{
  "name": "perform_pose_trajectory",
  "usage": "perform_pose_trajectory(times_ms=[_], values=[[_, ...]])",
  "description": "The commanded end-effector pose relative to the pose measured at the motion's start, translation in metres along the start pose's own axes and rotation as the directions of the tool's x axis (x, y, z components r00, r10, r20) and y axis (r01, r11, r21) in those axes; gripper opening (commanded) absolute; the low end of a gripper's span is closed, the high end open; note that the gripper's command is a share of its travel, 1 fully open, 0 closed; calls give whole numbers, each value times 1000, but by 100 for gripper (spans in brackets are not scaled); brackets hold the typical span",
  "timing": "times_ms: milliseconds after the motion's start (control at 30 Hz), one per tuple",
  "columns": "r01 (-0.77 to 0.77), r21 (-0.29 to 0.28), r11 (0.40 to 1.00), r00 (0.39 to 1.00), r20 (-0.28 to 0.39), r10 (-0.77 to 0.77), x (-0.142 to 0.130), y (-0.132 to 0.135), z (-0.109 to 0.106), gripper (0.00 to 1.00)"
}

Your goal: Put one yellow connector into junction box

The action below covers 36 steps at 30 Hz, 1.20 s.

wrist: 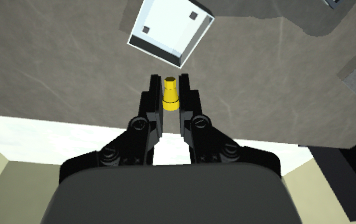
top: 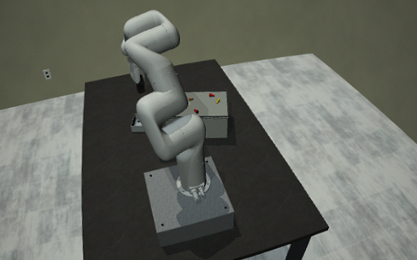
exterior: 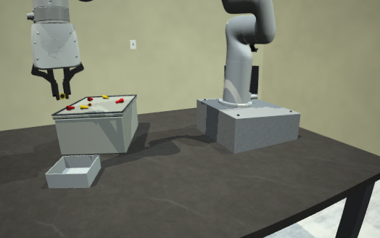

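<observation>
My gripper (wrist: 170,88) is shut on a yellow connector (wrist: 170,94), gripped between the fingertips with its narrow end pointing away. In the exterior view the gripper (exterior: 61,95) hangs in the air, at the left end of the tool case (exterior: 96,123) and just above lid height, with the connector (exterior: 62,96) at its tips. The open steel junction box (exterior: 73,170) stands on the table in front of the case; in the wrist view the box (wrist: 169,31) lies below and just ahead of the fingertips. It looks empty.
On the case lid (exterior: 95,104) lie loose connectors: two yellow ones (exterior: 84,107) (exterior: 105,96) and red ones (exterior: 69,107) (exterior: 120,101). The robot base block (exterior: 250,123) stands to the right on the dark table.
</observation>
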<state>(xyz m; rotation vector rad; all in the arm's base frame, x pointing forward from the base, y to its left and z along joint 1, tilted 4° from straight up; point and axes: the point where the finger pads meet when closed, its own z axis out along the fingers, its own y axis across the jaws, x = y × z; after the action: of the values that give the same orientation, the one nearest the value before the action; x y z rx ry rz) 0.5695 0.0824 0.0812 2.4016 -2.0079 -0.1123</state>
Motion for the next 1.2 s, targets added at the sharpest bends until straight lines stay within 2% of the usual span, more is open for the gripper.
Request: perform_pose_trajectory(times_ms=[0, 167, 333, 467, 600, 667, 933, 1167], values=[[0, 5, 1000, 1000, 0, 0, 0, -2, -2, 2], [0, 5, 1000, 1000, 0, 0, 0, -2, 1, 2], [0, 5, 1000, 1000, 0, 0, 0, -2, 18, 2], [0, 5, 1000, 1000, 0, 0, 0, -2, 45, 2], [0, 5, 1000, 1000, 0, 0, 0, -2, 81, 2], [0, 5, 1000, 1000, 0, 0, 0, -2, 81, 2], [0, 5, 1000, 1000, 0, 0, 0, -2, 153, 2], [0, 5, 1000, 1000, 0, 0, 0, -3, 186, 2]])
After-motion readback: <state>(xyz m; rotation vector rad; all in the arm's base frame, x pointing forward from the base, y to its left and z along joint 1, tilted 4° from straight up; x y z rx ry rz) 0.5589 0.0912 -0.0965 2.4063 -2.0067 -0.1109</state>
